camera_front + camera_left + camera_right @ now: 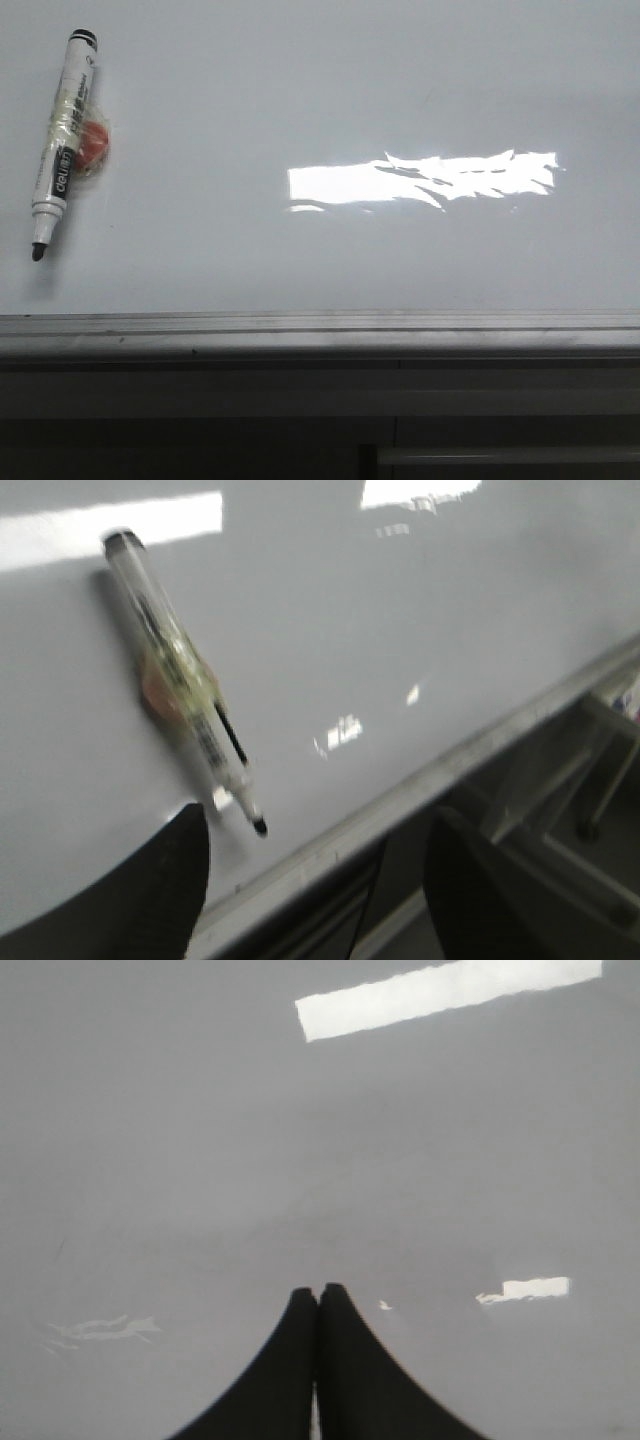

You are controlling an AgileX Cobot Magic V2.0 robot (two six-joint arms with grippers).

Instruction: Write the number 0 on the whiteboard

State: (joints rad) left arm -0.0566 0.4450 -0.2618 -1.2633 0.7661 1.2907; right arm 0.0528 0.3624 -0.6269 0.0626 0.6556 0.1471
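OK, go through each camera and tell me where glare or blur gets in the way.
Front view: a wide glare patch sits mid-whiteboard; the marker stays sharp. Left wrist view: the marker looks blurred, with glare strips along the top. Right wrist view: soft overall, with a bright glare bar and smaller reflections above the shut right tool.

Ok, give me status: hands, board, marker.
Left hand open, empty, near marker. Right hand shut, empty, over whiteboard. Marker uncapped, lying on board. No 0 visible.
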